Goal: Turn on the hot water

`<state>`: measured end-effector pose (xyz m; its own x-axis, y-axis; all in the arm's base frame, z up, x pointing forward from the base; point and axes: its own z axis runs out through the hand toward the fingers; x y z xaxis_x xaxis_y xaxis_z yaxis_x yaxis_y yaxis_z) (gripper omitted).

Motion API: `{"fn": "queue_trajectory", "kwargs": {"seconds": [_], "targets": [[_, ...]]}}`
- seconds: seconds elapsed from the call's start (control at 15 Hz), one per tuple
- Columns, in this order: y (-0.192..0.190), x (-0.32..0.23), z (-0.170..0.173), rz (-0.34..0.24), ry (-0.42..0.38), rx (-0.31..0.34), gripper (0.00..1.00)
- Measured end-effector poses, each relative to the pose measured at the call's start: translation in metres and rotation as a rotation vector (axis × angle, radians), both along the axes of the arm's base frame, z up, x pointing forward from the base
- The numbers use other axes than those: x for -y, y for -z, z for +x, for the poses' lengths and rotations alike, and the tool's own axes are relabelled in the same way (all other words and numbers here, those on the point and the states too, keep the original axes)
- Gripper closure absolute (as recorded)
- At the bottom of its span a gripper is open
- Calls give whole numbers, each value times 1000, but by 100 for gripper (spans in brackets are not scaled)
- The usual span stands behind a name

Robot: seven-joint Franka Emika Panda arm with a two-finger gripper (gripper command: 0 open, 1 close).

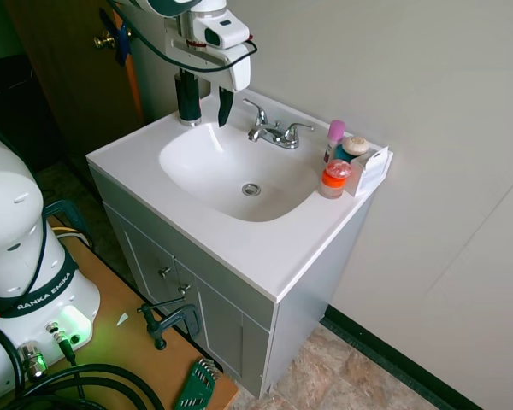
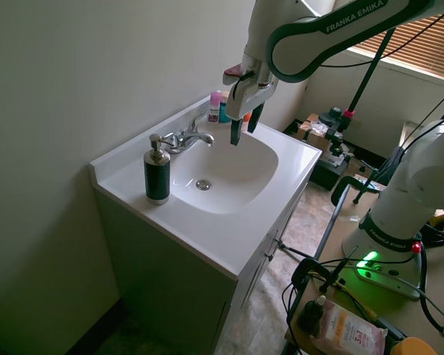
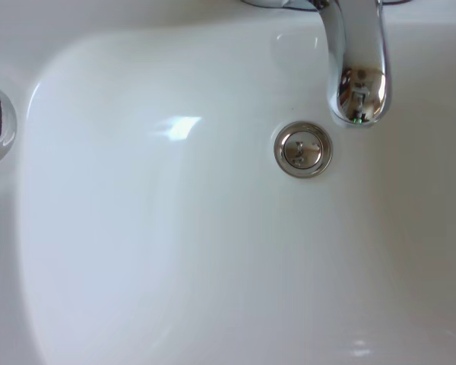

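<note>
Basin (image 1: 197,162): centre of the first exterior view, dry; drain (image 3: 304,149) bare.
Gripper (image 1: 207,101): upper centre, above the basin's back rim, fingers spread, holding nothing.
Hot lever (image 1: 256,110): just right of the gripper, beside the spout (image 1: 256,133); likely rigid, slick chrome, pivoting stiffly. Push near its tip.

The faucet (image 1: 274,132) sits behind the basin (image 1: 214,171) — soap dispenser (image 2: 157,171) on one side, bottles (image 1: 338,166) on the other.
</note>
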<state>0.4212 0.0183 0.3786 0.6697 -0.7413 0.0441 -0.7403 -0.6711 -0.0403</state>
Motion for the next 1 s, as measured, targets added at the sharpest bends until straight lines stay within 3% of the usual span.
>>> {"fn": "queue_trajectory", "kwargs": {"seconds": [0.33, 0.73, 0.8, 1.0], "targets": [[-14, -7, 19, -3, -10, 30, 0], [-30, -41, 96, -38, -24, 76, 0], [-27, -46, 109, -40, -22, 74, 100], [-21, -55, 149, -42, -14, 63, 100]]}}
